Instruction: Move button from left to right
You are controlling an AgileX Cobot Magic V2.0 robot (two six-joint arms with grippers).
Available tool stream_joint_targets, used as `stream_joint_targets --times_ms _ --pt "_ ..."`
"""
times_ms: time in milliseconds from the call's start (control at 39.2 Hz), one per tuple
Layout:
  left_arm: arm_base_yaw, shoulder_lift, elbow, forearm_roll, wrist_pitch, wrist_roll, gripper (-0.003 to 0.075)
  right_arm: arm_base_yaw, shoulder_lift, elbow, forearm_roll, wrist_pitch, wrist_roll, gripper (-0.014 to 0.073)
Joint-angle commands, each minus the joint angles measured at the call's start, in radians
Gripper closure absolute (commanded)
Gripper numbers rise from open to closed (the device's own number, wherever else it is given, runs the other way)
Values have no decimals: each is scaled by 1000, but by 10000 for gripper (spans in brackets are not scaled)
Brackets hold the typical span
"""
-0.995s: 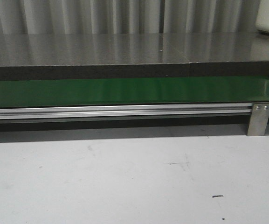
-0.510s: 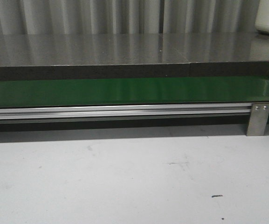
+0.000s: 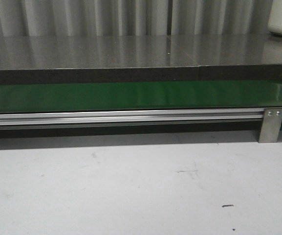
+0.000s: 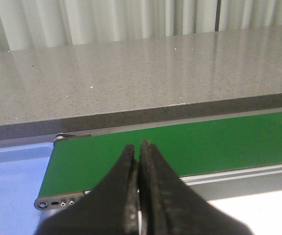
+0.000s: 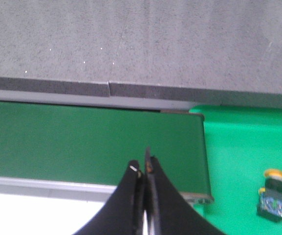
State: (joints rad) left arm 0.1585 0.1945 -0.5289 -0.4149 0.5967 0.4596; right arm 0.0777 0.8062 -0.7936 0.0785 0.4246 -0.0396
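the button [image 5: 272,194] sits on a bright green surface [image 5: 238,156] just past the end of the dark green conveyor belt [image 5: 92,139], yellow cap up, black body with a bluish mark. right gripper [image 5: 144,169] hangs over the belt's end, near the button but apart from it, fingers pressed together, holding nothing. left gripper [image 4: 138,147] is pressed together too, empty, over the belt's other end beside a blue surface [image 4: 9,181].
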Motion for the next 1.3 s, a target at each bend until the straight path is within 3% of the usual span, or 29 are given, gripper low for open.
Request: stream_joint_targets --times_ms 0,153,357,1276 --pt "-9 12 -26 -26 -77 -1 741 0 -118 87 -7 -102 -12 662" --pt "-9 12 -26 -26 -77 -1 741 0 -300 222 -8 -100 -12 662" --pt "-9 12 -26 -26 -77 -1 741 0 -452 288 -8 -79 -12 662" --pt "-9 12 -26 -26 -77 -1 741 0 -467 288 -8 -71 -12 662"
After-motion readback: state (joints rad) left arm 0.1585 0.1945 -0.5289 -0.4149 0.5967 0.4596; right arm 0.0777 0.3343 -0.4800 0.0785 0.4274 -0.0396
